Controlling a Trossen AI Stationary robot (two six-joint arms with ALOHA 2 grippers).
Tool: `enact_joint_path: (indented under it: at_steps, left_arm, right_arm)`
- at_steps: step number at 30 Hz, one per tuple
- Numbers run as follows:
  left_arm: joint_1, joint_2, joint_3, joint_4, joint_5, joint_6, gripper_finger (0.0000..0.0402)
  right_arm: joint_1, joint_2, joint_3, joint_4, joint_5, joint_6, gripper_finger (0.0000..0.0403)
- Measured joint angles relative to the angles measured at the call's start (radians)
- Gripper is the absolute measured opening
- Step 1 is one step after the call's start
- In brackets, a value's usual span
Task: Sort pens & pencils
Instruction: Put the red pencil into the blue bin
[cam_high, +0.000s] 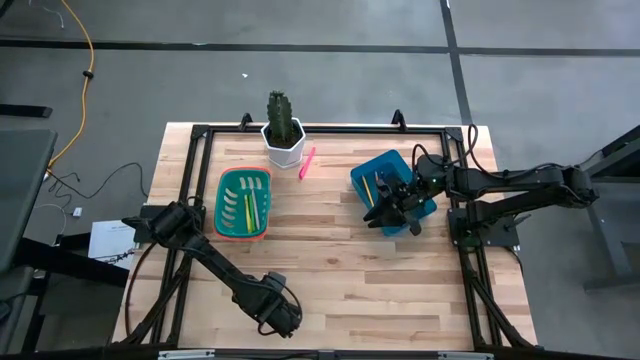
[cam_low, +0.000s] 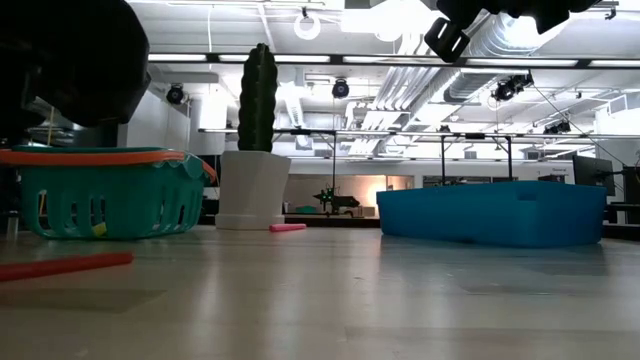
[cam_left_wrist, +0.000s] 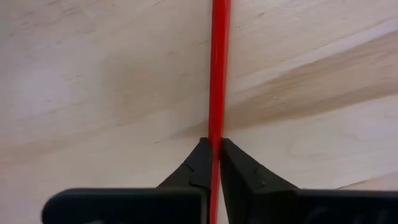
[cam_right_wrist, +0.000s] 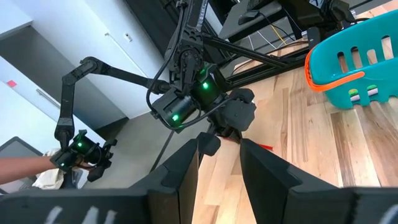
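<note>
While your left gripper (cam_left_wrist: 211, 155) worked at the table's 6 o'clock edge, its 2 dark fingers were pinched on a thin red-orange pencil (cam_left_wrist: 219, 74) lying on the pale wooden tabletop (cam_high: 400, 280). Your right gripper (cam_high: 385, 212) hung over the blue plastic bin (cam_high: 385, 168) at 2 o'clock, jaws partly open, gripping nothing. At 10 o'clock sat the teal slotted basket (cam_high: 243, 203).

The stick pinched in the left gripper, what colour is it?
Red-orange. The stick shows best in the left wrist view, clamped in the left gripper.
</note>
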Motion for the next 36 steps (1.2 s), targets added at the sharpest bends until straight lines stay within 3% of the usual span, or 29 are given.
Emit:
enact_joint_path:
  at_steps: [8,16,36]
  left_arm:
    - [0.0,0.0,0.0,0.002,-0.002,0.004,0.003]
    - [0.0,0.0,0.0,0.002,-0.002,0.004,0.0009]
    - [0.0,0.0,0.0,0.002,-0.002,0.004,0.0016]
  right_arm:
    - [0.0,0.0,0.0,0.0,0.0,0.0,0.0109]
    - [0.0,0.0,0.0,0.0,0.0,0.0,0.0109]
    - [0.0,0.0,0.0,0.0,0.0,0.0,0.0109]
